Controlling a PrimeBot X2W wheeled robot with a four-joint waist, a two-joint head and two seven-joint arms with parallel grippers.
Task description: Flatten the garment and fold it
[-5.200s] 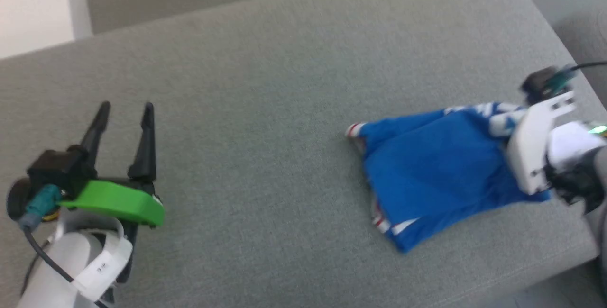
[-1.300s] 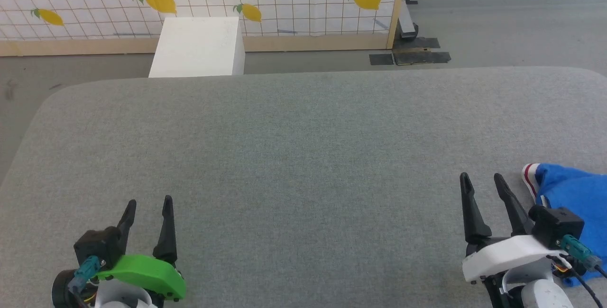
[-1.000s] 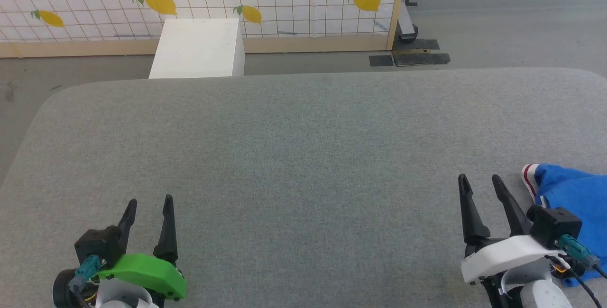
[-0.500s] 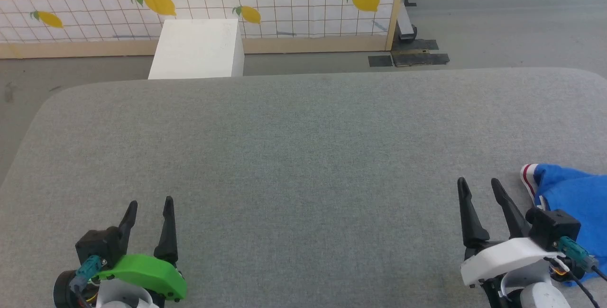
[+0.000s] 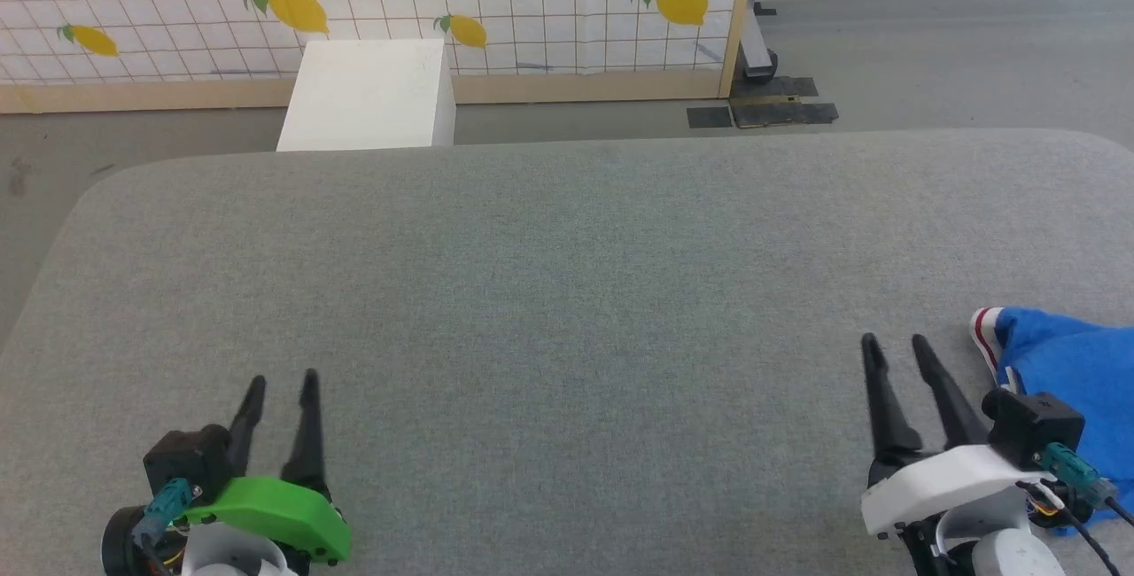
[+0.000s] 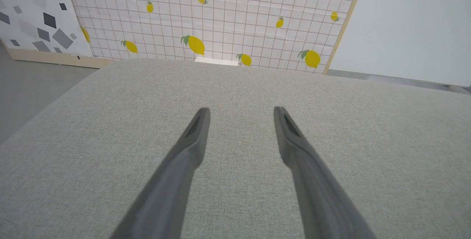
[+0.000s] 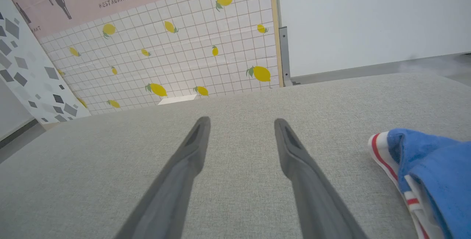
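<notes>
- Two grippers are parked low over the grey cushion [image 5: 567, 275]; the garment [image 5: 1067, 363], handled seconds ago, has been released by the right gripper [image 5: 893, 341].
- The garment is left folded into a packet at the cushion's right edge, so flattening and folding are judged done.
- Right gripper and left gripper [image 5: 282, 378] are held narrowly parted and empty, the right one just beside the garment.

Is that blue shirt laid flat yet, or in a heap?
Neither: the garment lies folded into a compact packet on the grey cushion, striped edge curled up. Part of it is out of frame.
</notes>
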